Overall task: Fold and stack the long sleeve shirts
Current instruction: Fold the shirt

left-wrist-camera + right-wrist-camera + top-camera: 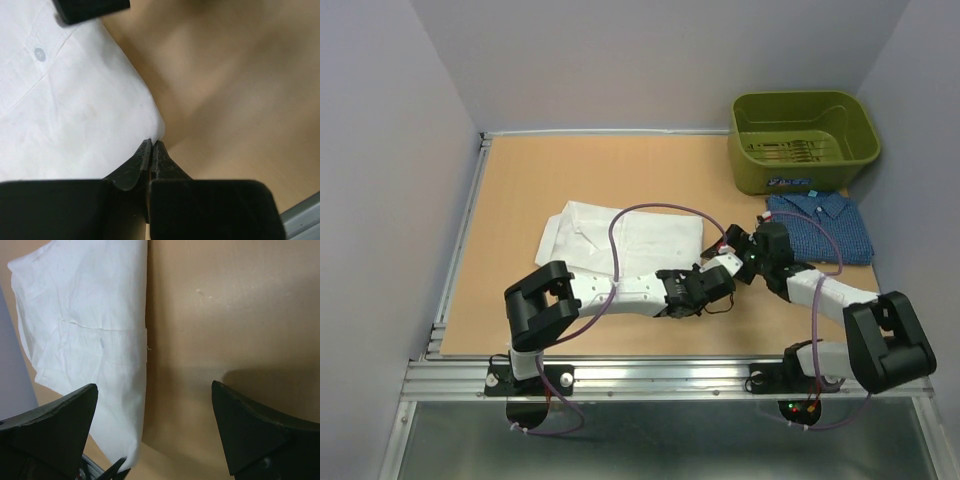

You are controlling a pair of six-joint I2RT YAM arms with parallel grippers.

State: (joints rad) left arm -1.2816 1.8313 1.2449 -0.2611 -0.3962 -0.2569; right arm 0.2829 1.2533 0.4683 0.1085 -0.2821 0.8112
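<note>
The white shirt lies folded on the middle of the table. My left gripper is shut, its tips pinching the shirt's near right corner. The left wrist view shows a button on the cloth and my closed fingertips. My right gripper is open and empty, hovering beside the shirt's right edge; the left gripper's tips show at the bottom of the right wrist view. The dark blue shirt lies folded at the right, in front of the bin.
An olive-green plastic bin stands at the back right corner. The wooden table is walled on the left, back and right. A metal rail runs along the near edge by the arm bases.
</note>
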